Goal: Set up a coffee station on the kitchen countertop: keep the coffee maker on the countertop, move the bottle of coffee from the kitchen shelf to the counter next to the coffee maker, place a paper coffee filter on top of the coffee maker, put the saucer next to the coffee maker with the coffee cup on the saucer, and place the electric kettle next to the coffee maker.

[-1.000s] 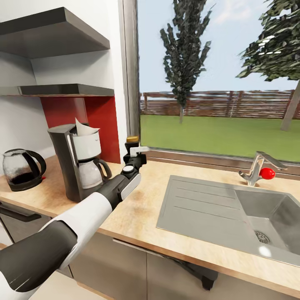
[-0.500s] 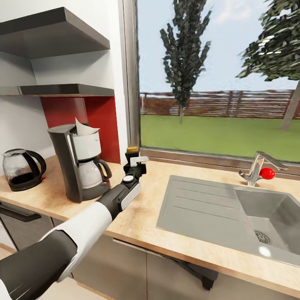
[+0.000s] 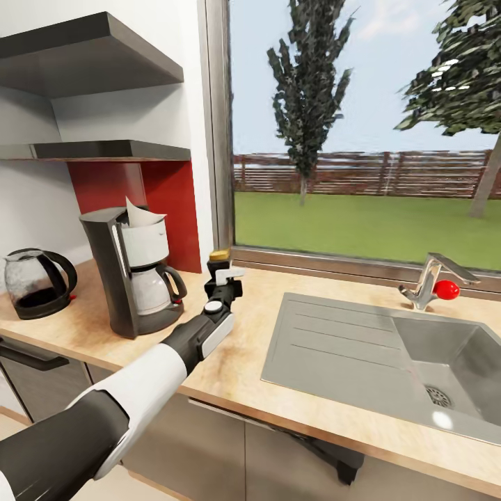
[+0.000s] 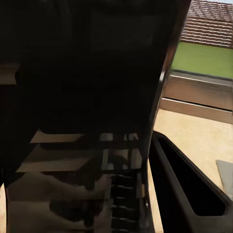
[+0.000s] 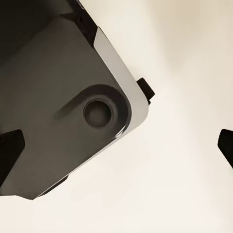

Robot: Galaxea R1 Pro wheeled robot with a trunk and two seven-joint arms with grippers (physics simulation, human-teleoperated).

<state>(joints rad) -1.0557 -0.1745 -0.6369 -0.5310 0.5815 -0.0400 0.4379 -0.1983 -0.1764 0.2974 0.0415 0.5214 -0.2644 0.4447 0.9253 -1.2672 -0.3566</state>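
Head view: left arm reached forward over the surface [image 3: 229,369], left claw [image 3: 224,278] placed just in front of the coffee jar [image 3: 220,259]. Jar stood upright on the surface by the window frame, just right of the coffee maker [image 3: 132,271], yellow lid visible above the claw. Whether the claw's fingers touched the jar or stood apart from it could not be told; open or closed state of the left claw likewise could not be told.

Coffee maker stood upright on the surface against the red wall panel, with a white paper filter [image 3: 136,212] sticking up from its white basket. Kettle [image 3: 38,282] stood on the surface, left of the coffee maker and apart from it. Sink [image 3: 390,358] lay to the right, tap with red knob [image 3: 445,289] behind it.

Left wrist view: dark and mostly blocked by a close dark body; strip of surface and window sill visible.

Right wrist view: right claw's dark fingertips [image 5: 10,151] stood wide apart, nothing between them, over a pale floor and a grey part of the robot.
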